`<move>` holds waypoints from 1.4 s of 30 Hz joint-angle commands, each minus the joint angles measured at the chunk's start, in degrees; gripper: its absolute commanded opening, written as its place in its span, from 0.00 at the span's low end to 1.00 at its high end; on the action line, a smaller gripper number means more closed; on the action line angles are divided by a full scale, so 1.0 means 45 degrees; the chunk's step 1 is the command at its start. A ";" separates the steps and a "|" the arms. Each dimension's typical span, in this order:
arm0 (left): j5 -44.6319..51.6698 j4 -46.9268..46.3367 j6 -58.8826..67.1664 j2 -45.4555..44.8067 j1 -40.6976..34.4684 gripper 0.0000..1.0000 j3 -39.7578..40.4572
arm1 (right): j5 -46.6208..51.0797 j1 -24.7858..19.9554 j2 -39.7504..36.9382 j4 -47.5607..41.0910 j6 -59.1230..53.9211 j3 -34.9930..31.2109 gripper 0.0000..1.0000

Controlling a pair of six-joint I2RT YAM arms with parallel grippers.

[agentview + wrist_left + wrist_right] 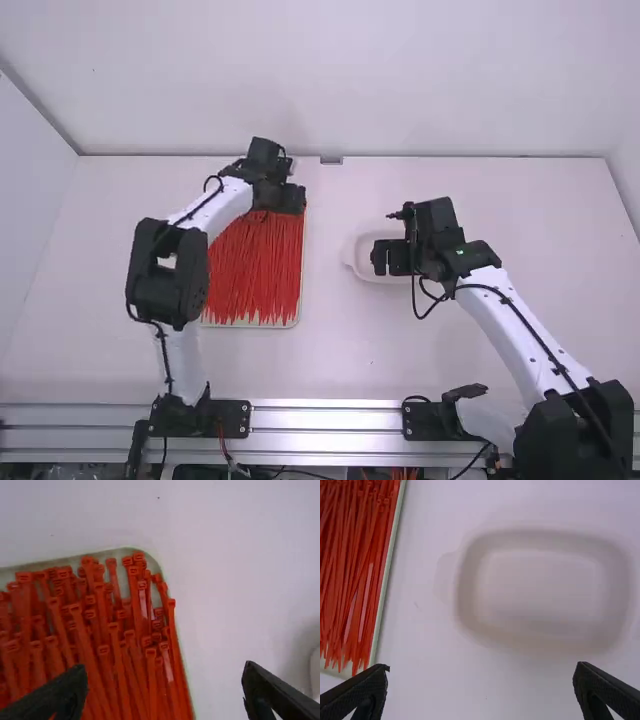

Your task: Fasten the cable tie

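— Where's the tray (250, 325)?
— I see it left of the dish (358, 260), cable ties (255, 265) piled in it. My left gripper (280, 196) hangs over its far end, my right gripper (392, 256) above the dish.

The left arm (215, 208) and right arm (512, 322) have white rounded links, bulky black joints and thin looping black cables; the left gripper (280, 198) and right gripper (392, 257) are black.

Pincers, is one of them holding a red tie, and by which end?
Neither holds anything. The left pincer is open above the red cable ties on their tray, and the right pincer is open above the white dish.
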 commanded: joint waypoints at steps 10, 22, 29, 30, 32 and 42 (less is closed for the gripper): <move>-0.0792 0.1035 -0.0442 0.0486 -0.0049 0.39 -0.0665 | 0.0049 0.0039 0.0078 -0.0053 0.0073 0.0403 0.99; -0.0797 0.1967 -0.0636 0.0486 -0.0107 0.30 -0.1617 | 0.0049 0.0044 0.0078 -0.0049 0.0068 0.0403 0.99; -0.0797 0.1977 -0.0641 0.0486 -0.0107 0.29 -0.1802 | 0.0044 0.0058 0.0078 -0.0053 0.0068 0.0403 0.99; -0.0797 0.1987 -0.0636 0.0486 -0.0107 0.29 -0.1802 | 0.0044 0.0058 0.0078 -0.0049 0.0068 0.0403 0.99; -0.0797 0.1996 -0.0641 0.0486 -0.0107 0.29 -0.1802 | 0.0044 0.0039 0.0078 -0.0053 0.0073 0.0403 0.99; -0.0801 0.2958 -0.0903 0.0486 -0.0107 0.27 -0.2458 | 0.0000 0.0039 0.0078 -0.0053 0.0068 0.0403 0.99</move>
